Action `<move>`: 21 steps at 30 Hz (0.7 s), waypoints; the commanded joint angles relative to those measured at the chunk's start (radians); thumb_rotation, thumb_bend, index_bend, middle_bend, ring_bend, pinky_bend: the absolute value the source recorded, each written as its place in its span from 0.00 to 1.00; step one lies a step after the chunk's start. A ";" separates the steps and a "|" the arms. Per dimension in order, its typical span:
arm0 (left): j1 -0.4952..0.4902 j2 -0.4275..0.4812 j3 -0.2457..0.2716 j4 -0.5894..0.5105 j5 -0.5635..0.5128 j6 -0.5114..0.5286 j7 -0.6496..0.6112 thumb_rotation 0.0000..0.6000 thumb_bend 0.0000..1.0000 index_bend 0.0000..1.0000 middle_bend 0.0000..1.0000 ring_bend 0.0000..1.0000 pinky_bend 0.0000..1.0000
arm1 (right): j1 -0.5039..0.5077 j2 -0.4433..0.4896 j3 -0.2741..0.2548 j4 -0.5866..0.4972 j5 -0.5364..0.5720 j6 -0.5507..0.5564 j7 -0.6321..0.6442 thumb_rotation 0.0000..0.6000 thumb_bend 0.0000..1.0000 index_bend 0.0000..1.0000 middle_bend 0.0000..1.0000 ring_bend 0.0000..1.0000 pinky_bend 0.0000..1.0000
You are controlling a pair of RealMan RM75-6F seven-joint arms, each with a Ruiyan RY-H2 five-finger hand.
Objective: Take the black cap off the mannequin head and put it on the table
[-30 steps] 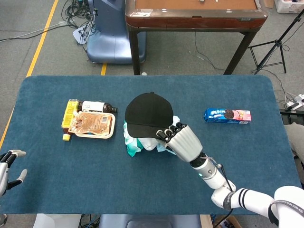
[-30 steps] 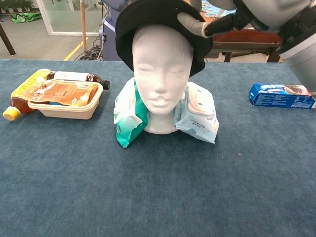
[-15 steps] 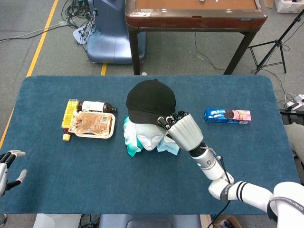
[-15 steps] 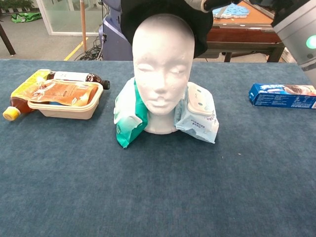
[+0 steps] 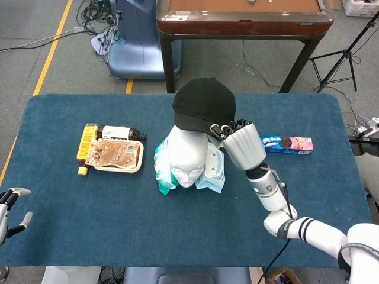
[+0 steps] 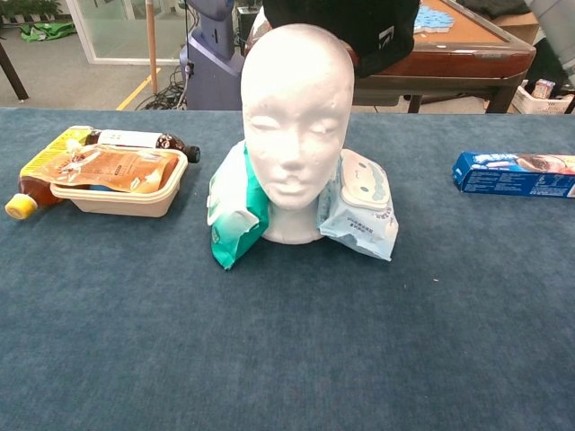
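Observation:
The black cap (image 5: 204, 104) hangs lifted above and behind the white mannequin head (image 5: 187, 155), whose bare crown shows. My right hand (image 5: 242, 144) grips the cap by its brim. In the chest view the cap (image 6: 359, 27) shows at the top edge, behind the mannequin head (image 6: 295, 126), and the right hand is out of frame there. My left hand (image 5: 10, 207) hangs raised at the table's near left corner, fingers apart, holding nothing.
Two wipe packs (image 6: 235, 211) (image 6: 361, 206) lean against the mannequin's neck. A food tray with a pouch (image 5: 115, 155) and a bottle (image 5: 120, 133) lie to the left. A blue cookie box (image 5: 285, 143) lies to the right. A wooden table (image 5: 243, 18) stands behind.
My right hand has raised the cap up and back off the mannequin head, leaving the head bare. The left hand has stayed put.

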 commanded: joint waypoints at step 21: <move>-0.012 -0.025 -0.001 -0.001 -0.009 -0.017 0.063 1.00 0.29 0.32 0.29 0.28 0.58 | -0.331 0.146 -0.273 0.022 -0.048 0.111 -0.134 1.00 0.35 0.72 1.00 0.94 1.00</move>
